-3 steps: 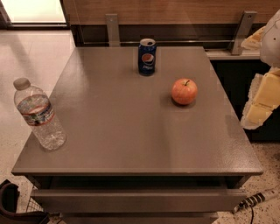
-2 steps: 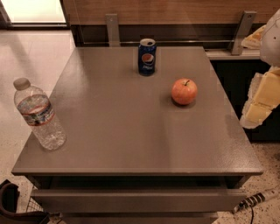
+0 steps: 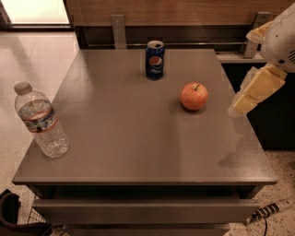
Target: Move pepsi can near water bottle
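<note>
Table point(image 3: 138, 147): flat grey-brown rectangular top, seen from above and from the front.

Small dark blue metal pepsi can point(image 3: 155, 60) with silver top: upright near the table's far edge, a little right of centre, round red-white-blue logo facing the camera. Nothing touches it.

Clear ribbed plastic water bottle point(image 3: 41, 122) with white cap and red-and-white label band: standing at the front left corner of the table, close to the left edge, appearing to lean slightly left in this view. Well apart from the pepsi can, diagonally across the top.

Round orange-red apple point(image 3: 194, 96) with short stem: right of centre, nearer to the camera than the pepsi can and to its right, apart from it.

Tool point(image 3: 251, 92): cream-yellow, at the right border of the view, hanging off the white arm point(image 3: 281, 39) just beyond the table's right edge, at about the apple's depth. It holds nothing and touches no object. It is spread.

Surroundings: pale speckled floor point(image 3: 27, 60) left of the table; wood-panelled wall point(image 3: 184, 11) behind it.
</note>
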You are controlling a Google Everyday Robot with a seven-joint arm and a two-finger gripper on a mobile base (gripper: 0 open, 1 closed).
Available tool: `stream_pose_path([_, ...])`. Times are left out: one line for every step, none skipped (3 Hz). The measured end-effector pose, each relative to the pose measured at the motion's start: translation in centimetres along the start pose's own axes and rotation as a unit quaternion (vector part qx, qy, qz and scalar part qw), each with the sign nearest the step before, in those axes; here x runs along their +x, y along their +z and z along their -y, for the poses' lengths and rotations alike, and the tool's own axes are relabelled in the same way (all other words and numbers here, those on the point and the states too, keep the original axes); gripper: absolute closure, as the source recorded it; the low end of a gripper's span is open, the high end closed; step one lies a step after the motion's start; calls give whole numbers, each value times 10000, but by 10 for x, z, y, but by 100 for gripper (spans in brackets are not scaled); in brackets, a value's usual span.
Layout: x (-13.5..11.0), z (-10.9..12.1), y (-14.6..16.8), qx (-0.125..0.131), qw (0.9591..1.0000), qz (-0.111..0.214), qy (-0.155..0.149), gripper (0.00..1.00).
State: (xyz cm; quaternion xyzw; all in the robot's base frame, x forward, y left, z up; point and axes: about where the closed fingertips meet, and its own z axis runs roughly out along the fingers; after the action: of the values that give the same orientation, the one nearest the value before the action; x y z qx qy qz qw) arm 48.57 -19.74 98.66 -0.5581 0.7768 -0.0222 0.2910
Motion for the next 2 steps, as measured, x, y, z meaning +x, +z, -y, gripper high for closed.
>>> stream_pose_path([-24, 25, 27, 199, 9956, 815, 411, 0])
stream_pose_path([-46, 43, 69, 100, 9793, 1664, 1146, 0])
